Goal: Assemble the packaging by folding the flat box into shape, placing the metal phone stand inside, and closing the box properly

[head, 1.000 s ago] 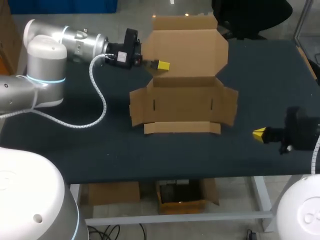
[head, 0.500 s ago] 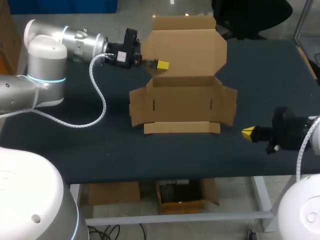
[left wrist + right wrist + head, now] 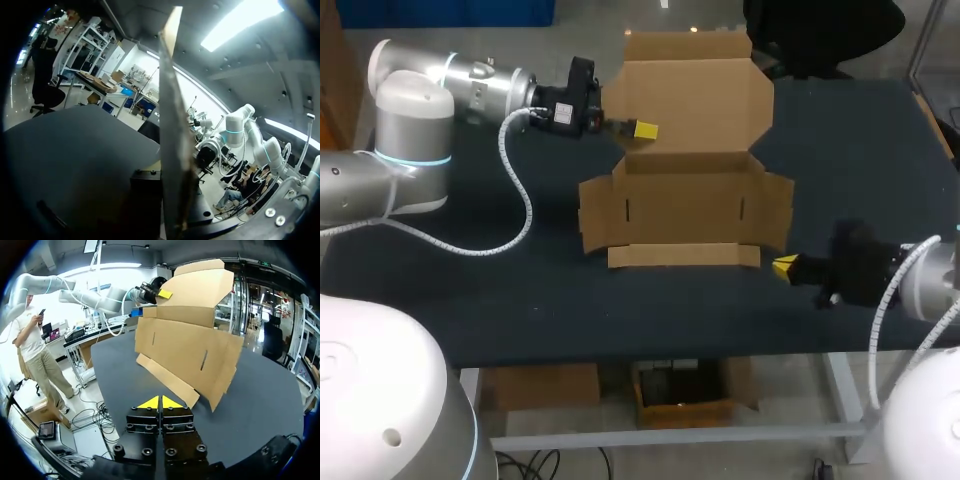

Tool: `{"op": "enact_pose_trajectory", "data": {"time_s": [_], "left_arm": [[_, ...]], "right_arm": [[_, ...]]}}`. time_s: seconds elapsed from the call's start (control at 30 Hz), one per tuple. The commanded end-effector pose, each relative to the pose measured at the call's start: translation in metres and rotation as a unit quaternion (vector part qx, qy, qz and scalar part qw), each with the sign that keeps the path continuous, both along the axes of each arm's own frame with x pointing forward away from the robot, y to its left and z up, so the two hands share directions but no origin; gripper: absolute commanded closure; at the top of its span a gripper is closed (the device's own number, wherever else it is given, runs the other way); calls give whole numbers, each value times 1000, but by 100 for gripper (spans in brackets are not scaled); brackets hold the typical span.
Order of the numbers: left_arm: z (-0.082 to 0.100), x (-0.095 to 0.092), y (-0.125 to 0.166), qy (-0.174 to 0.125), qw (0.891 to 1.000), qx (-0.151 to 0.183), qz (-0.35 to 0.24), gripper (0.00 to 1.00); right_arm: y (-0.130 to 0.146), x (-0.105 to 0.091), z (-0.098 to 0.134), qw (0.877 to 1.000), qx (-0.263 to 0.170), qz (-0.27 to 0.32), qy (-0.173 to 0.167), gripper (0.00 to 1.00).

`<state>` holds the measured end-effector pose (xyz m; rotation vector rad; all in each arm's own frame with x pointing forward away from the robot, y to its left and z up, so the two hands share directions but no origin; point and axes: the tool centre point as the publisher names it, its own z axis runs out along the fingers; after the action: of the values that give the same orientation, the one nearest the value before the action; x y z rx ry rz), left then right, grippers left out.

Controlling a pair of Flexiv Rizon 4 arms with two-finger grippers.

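Note:
The brown cardboard box (image 3: 685, 205) lies partly folded in the middle of the table, side flaps spread and its lid (image 3: 692, 100) standing up at the back. My left gripper (image 3: 642, 130) is shut on the lid's left edge. In the left wrist view that cardboard edge (image 3: 172, 130) runs straight out from the gripper. My right gripper (image 3: 785, 267) is shut and holds nothing, low over the table just off the box's front right corner. In the right wrist view its yellow tips (image 3: 160, 402) meet, with the box (image 3: 185, 347) a short way ahead. No phone stand is in view.
The dark table top (image 3: 520, 290) stretches to the left and right of the box. Its front edge (image 3: 650, 357) runs on the near side of my right gripper. The left arm's white cable (image 3: 520, 190) hangs over the table's left part.
My right arm has slid left along the table's front toward the box's front right corner. The left gripper and the lid have kept still.

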<state>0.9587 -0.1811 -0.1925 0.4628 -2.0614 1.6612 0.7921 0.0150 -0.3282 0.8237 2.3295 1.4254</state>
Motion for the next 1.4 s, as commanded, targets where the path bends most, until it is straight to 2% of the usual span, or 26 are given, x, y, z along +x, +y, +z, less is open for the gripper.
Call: {"op": "enact_pose_trajectory", "data": {"time_s": [0.03,0.37,0.7,1.03,1.4], "left_arm": [[0,0,0,0,1000,0,-1,100],[0,0,0,0,1000,0,-1,100],[0,0,0,0,1000,0,-1,100],[0,0,0,0,1000,0,-1,100],[0,0,0,0,1000,0,-1,100]], "right_arm": [[25,19,-22,1000,3,-8,-2,100],[64,39,-39,1000,5,-11,1,100],[90,54,-54,1000,0,-10,-4,100],[109,64,-73,1000,5,-21,-7,100],[119,71,-83,999,-10,-33,-12,100]]}}
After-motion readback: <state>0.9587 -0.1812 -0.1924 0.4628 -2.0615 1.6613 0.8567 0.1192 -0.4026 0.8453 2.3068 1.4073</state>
